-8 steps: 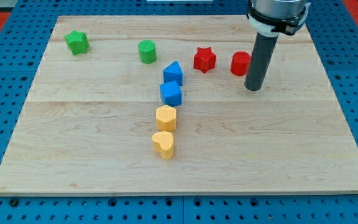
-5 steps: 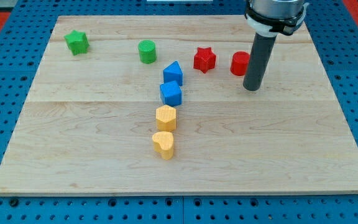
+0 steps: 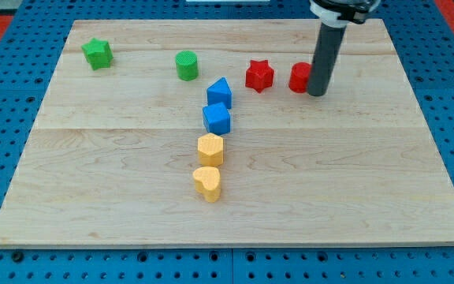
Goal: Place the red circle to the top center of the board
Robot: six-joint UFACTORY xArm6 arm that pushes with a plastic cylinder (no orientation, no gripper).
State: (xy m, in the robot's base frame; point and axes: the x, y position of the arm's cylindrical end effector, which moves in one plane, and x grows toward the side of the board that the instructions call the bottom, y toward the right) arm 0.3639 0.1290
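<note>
The red circle (image 3: 299, 77) stands on the wooden board (image 3: 353, 173) at the upper right, partly hidden by my rod. My tip (image 3: 316, 93) is against the red circle's right side, just below its level. A red star (image 3: 258, 76) sits a short way to the left of the circle.
A green star (image 3: 97, 53) is at the upper left and a green cylinder (image 3: 186, 65) right of it. Two blue blocks (image 3: 219, 92) (image 3: 217, 119) and two yellow blocks (image 3: 210, 148) (image 3: 207, 182) form a column down the middle.
My tip has moved away from the camera and slightly left, closing on the red circle's right side. The red circle has shifted a little to the left. The other blocks have not moved.
</note>
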